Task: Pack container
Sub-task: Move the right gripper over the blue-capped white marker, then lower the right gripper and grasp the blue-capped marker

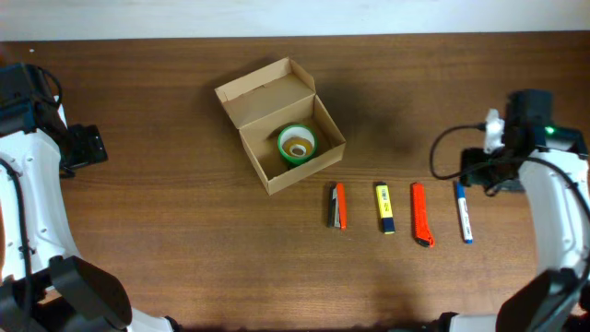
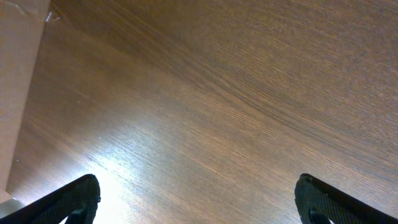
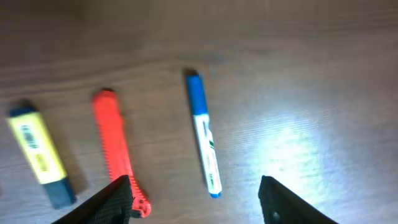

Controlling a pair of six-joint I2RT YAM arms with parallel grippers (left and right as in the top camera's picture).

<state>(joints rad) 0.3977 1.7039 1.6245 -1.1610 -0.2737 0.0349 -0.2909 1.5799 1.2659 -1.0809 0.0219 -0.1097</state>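
Tan cardboard first: found the container point(image 1: 263, 92) toward the far middle of the table point(image 1: 184, 240), hinged lid flap thrown back and mouth open to the overhead view. Saw one green tape roll point(image 1: 297, 144) lying flat inside, toward the right half of the floor. Counted that and the smaller brown tape roll inside it as the only pieces packed.

Noted four pieces not yet packed, laid out on the wood in a row on the robot's side of the box:
- an orange-and-black tool point(image 1: 337, 205), nearest the box corner but apart from it;
- a yellow highlighter point(image 1: 384, 207);
- a red-orange cutter point(image 1: 421, 214);
- a blue-capped marker point(image 1: 462, 212), farthest right.

Judged the job barely begun: two pieces in, four to go, and the lid probably to be folded shut at the end.

Found the left gripper point(image 2: 198, 202) off at the left side, well apart from box and row alike, fingers spread wide with nothing but bare wood between. Found the right gripper point(image 3: 199, 199) hovering over the right end of the row, fingers clearly parted and empty, gripping nothing. Saw the marker lying just ahead of that gap and the cutter's end close by one finger. Took the marker for the likeliest next pick, yet could not call that certain.
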